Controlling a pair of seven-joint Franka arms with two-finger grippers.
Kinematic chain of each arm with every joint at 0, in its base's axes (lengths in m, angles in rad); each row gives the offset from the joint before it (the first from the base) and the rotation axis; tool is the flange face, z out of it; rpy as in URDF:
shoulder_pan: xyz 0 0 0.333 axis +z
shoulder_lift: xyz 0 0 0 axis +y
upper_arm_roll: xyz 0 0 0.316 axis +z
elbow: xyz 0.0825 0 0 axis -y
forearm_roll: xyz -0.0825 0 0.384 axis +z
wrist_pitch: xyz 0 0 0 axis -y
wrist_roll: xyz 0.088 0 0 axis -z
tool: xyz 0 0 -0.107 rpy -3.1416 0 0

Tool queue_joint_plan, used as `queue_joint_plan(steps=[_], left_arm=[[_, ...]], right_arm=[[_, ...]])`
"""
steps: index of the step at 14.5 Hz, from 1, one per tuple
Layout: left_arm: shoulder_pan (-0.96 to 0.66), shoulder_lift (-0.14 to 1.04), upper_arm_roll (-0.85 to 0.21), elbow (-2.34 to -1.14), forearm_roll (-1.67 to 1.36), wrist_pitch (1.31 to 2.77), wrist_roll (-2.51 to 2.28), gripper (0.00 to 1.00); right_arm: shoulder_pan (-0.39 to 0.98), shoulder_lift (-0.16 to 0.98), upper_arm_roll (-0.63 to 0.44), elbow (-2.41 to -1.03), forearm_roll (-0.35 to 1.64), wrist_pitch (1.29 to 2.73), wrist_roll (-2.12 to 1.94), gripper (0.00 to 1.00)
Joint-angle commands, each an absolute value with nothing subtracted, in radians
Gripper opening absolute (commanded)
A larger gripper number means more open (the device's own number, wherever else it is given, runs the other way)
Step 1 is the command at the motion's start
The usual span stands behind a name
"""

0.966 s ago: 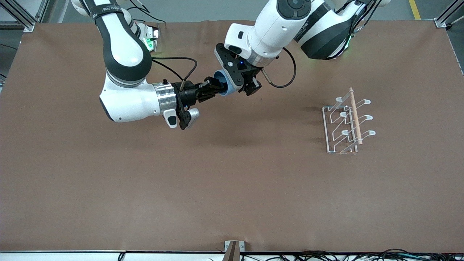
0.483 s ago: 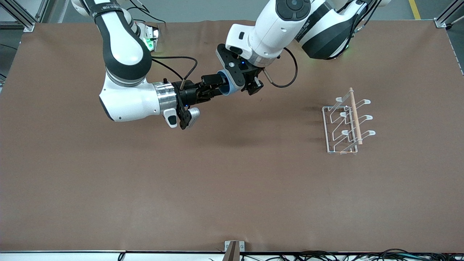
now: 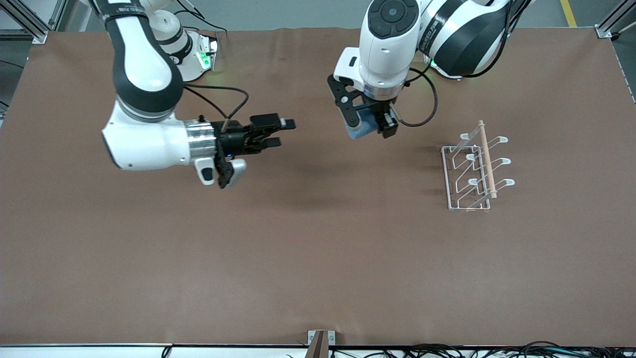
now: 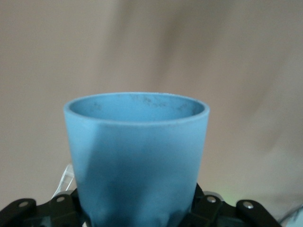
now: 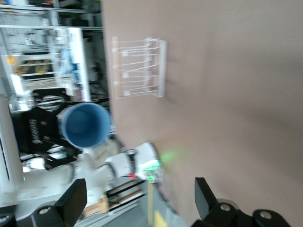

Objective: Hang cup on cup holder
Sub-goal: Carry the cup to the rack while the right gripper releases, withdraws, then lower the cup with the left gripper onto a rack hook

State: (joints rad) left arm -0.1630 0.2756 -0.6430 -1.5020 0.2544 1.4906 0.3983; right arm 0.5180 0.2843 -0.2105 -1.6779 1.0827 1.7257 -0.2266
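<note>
The table point(image 3: 149, 258) is a flat brown mat, so the white wire cup holder point(image 3: 472, 171) sits steady toward my left arm's end, prongs tipped up to catch a rim. My left gripper point(image 3: 370, 127) hangs over the mat between its base and the holder, fingers clamped on the cup point(image 3: 358, 130), a matte light-blue tapered tumbler, held by its base so the mouth stays free. My right gripper point(image 3: 278, 133) waits, fingers spread and empty.

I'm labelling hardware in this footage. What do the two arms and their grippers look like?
Both arms have glossy white shells with black joint bands. The right arm has a silver wrist ring; black cables loop at both wrists. The left gripper and right gripper are black and two-fingered. Green lights glow near the bases.
</note>
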Motion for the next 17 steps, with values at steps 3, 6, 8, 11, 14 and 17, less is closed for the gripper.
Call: queue_joint_plan(steps=[3,6,8,11,14,17], left_arm=[[-0.187,0.305,-0.646,-1.512,0.556,1.28,0.523,0.01],[-0.216,0.394,-0.646,-1.522,0.791,1.127,0.541,0.01],[-0.218,0.48,-0.647,-1.526,0.937,1.022,0.561,0.01],[-0.224,0.612,-0.647,-1.532,1.118,0.884,0.568,0.01],[-0.216,0.681,-0.641,-1.543,1.271,0.865,0.612,0.01],[-0.201,0.712,-0.621,-1.633,1.403,0.864,0.716,0.01]], right_arm=[[0.335,0.245,-0.201,-1.694,0.729,1.678,-0.221,1.0],[0.25,0.248,-0.201,-1.684,0.503,1.674,-0.224,1.0],[0.21,0.252,-0.201,-1.626,0.364,1.677,-0.224,1.0],[0.122,0.264,-0.201,-1.585,0.299,1.729,-0.224,1.0],[0.075,0.264,-0.201,-1.524,0.182,1.741,-0.224,1.0],[0.081,0.244,-0.202,-1.5,0.124,1.732,-0.204,1.0]])
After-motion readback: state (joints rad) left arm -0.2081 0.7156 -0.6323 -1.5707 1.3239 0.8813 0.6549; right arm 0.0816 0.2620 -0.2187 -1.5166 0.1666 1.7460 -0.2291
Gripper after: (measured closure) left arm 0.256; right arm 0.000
